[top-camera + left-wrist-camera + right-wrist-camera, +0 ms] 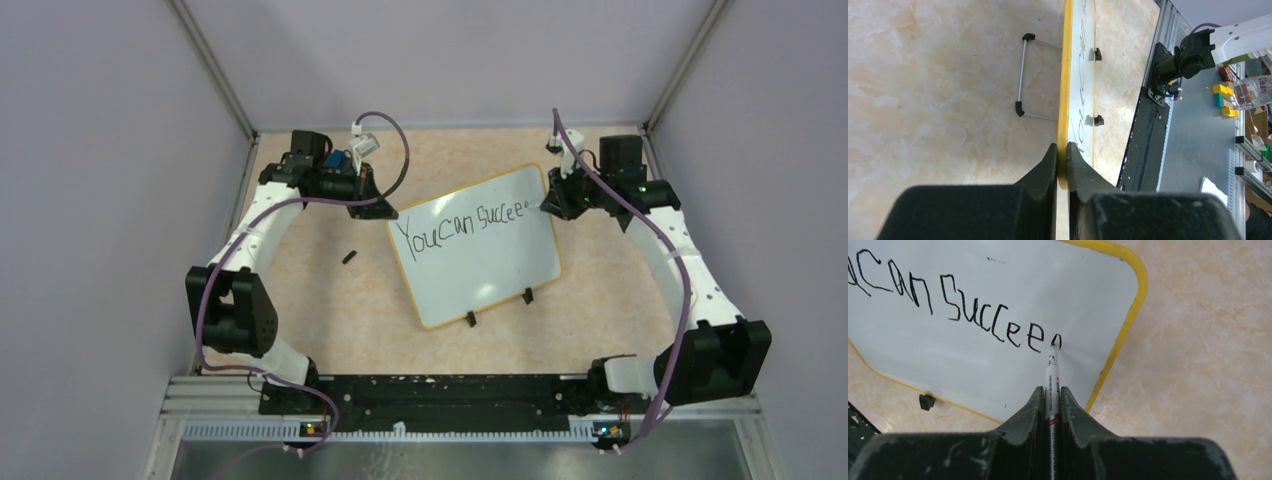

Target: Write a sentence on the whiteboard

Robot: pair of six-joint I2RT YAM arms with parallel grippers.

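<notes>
Whiteboard point(480, 275) stands askew in the middle of the bench point(320, 320) | sentence point(460, 222) reads "You can Succee" plus a part-drawn letter | left claw point(1062, 150) pinched narrow on the board's yellow rim near a corner | right claw point(1050, 392) clamped on a marker point(1051, 372), tip touching the board at the last letter

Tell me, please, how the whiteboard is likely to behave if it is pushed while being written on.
The whiteboard looks thin edge-on in the left wrist view, so probably light yet stiff. With only small clip feet along one edge and a metal rod frame behind, a push would likely slide or swing it; the left claw, shut on its yellow rim, probably checks that.
</notes>
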